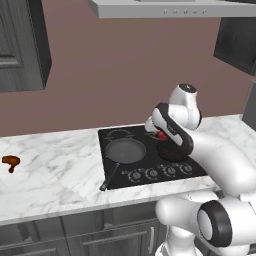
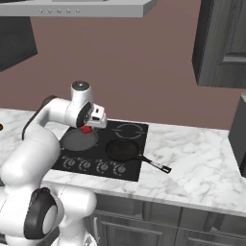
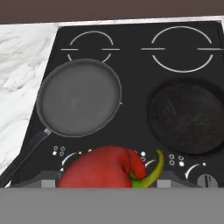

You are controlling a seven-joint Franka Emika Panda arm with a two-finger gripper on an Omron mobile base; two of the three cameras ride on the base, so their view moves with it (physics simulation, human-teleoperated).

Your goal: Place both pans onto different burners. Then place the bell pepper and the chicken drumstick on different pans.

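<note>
In the left base view, the black cooktop (image 1: 150, 157) sits in the marble counter (image 1: 55, 170). The big grey pan (image 1: 124, 151) lies on the cooktop's front left ring. The gripper (image 1: 159, 133) hangs above the cooktop with the red bell pepper (image 1: 161, 134) in it. The brown chicken drumstick (image 1: 10, 162) lies on the counter, far left of the cooktop.

In the right base view, the small black pan (image 2: 123, 150) sits on the cooktop's front right ring, its handle sticking out over the counter. The pepper hangs over the cooktop, above the far edge of the grey pan.

In the hand view, the fingers pinch the pepper from both sides, above the cooktop's knobs (image 3: 192, 166). Both back rings (image 3: 89, 46) are bare.
</note>
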